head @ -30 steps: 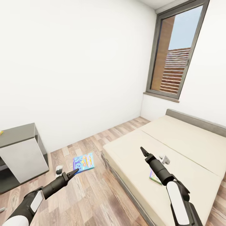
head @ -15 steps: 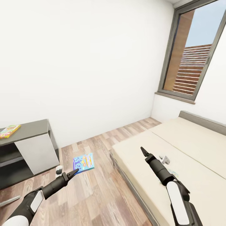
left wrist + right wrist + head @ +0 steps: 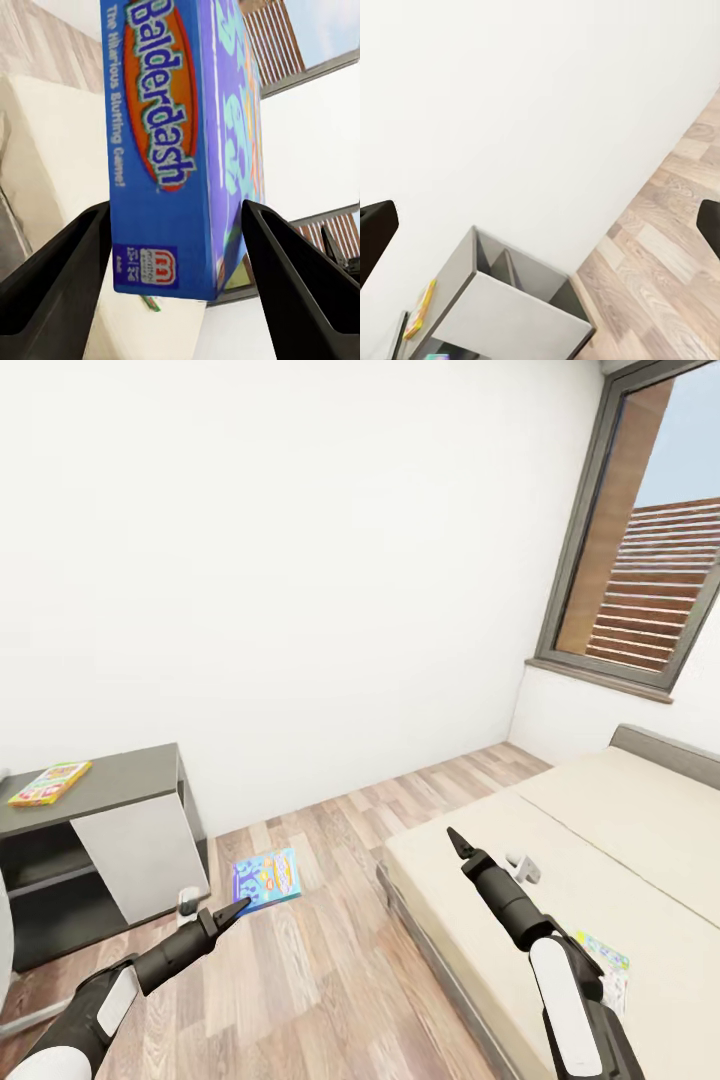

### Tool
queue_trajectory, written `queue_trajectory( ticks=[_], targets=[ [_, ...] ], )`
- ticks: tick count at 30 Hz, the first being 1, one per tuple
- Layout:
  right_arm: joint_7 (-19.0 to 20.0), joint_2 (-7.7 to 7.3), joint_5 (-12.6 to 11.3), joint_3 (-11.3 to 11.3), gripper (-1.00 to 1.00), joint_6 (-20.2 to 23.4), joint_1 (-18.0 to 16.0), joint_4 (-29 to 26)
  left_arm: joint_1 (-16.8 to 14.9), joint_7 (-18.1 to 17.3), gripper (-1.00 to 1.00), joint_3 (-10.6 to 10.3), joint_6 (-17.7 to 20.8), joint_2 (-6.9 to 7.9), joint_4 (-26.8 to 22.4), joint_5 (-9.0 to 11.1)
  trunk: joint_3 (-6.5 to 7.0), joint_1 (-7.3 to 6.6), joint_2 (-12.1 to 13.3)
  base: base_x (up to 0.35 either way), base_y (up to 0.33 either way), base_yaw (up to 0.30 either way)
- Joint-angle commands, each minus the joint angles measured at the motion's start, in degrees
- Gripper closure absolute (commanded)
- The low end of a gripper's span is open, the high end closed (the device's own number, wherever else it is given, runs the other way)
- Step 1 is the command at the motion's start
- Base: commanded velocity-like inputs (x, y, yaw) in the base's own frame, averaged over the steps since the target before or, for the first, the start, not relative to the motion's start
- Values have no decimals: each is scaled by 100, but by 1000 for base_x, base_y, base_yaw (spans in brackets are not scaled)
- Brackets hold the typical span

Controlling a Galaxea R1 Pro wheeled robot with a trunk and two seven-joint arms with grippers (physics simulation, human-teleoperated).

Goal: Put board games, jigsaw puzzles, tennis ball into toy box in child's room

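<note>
So my left hand (image 3: 240,906) is clamped on the blue board game (image 3: 266,877), one finger (image 3: 56,289) on each broad face, and I carry it out ahead and clear of the floor (image 3: 330,950) for the run to the table (image 3: 95,780). Its spine reads "Balderdash" in an orange oval. My right hand (image 3: 455,843) holds nothing, its fingers parted and pointing forward. Just beyond and below that arm, a second board game (image 3: 605,965) lies flat on the bed (image 3: 620,840). Far off to my left hand's side, a yellow, flat box (image 3: 50,783) rests on the table.
</note>
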Motion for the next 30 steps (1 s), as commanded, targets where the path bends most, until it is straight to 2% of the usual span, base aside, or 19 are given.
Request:
queue_trajectory(
  ticks=[1, 15, 22, 30],
  targets=[
    [19, 1, -32, -17, -100, 47, -6, -6, -7, -11, 100, 10, 54, 0, 3, 28, -12, 6, -13, 257, 187, 81],
    [18, 14, -34, -16, -100, -71, -6, -6, -7, -11, 100, 10, 52, 0, 3, 28, -12, 6, -13, 257, 140, 17],
    [19, 17, -34, -13, -100, -76, -7, -6, -7, -11, 100, 2, 29, -2, 3, 28, -2, 6, -13, 187, 11, 230],
    [19, 20, -34, -13, -100, -76, -7, -6, -7, -11, 100, 2, 19, -9, 3, 28, 15, 6, -13, 29, 1, 277]
  ],
)
